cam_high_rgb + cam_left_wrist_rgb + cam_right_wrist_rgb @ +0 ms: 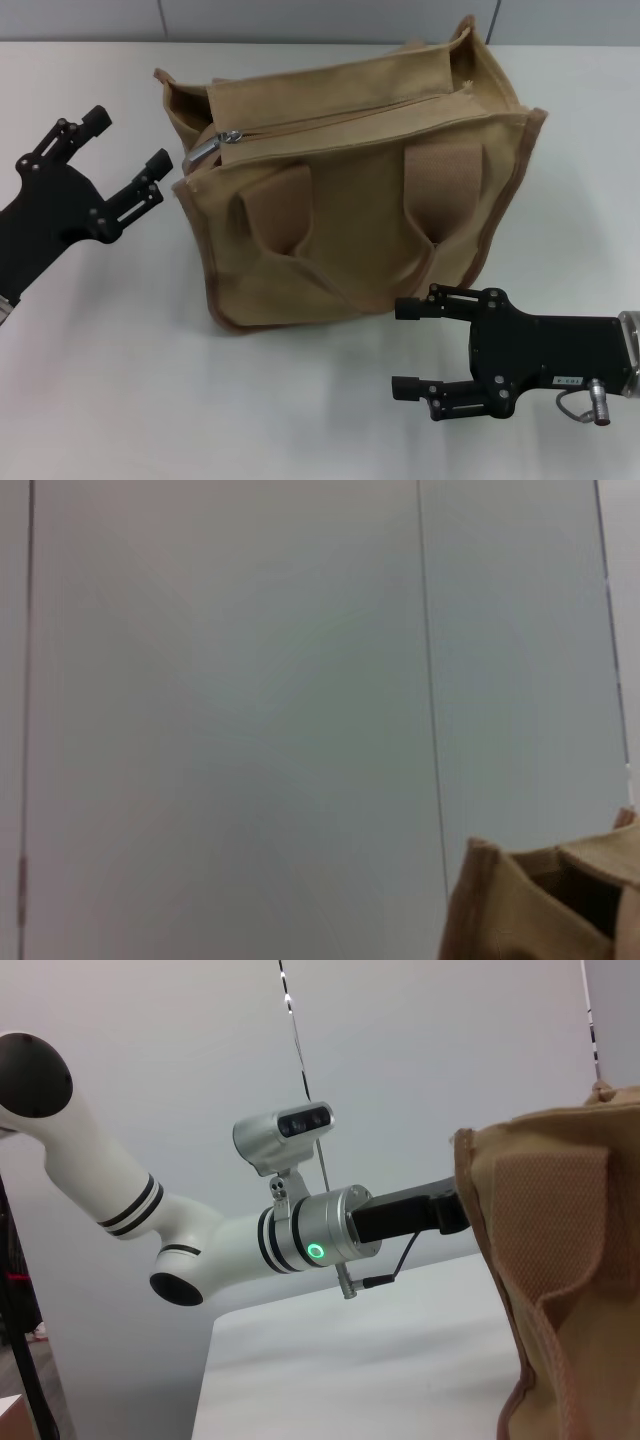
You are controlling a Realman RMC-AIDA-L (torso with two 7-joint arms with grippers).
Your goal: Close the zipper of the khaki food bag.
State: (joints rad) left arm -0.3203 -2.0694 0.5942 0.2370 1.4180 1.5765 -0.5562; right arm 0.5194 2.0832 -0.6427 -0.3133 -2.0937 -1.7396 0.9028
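The khaki food bag (350, 220) stands on the white table, its two wide handles folded down over the near side. Its zipper (340, 113) runs along the top panel, and the silver pull tab (205, 150) lies at the bag's left end. My left gripper (128, 153) is open just left of that end, a short gap away from the pull tab. My right gripper (408, 347) is open near the table's front, below the bag's right corner. A bag corner (540, 900) shows in the left wrist view and a bag side (560, 1280) in the right wrist view.
The white table (120, 400) spreads around the bag, with a grey wall behind it. The right wrist view shows my left arm (300, 1240) reaching behind the bag.
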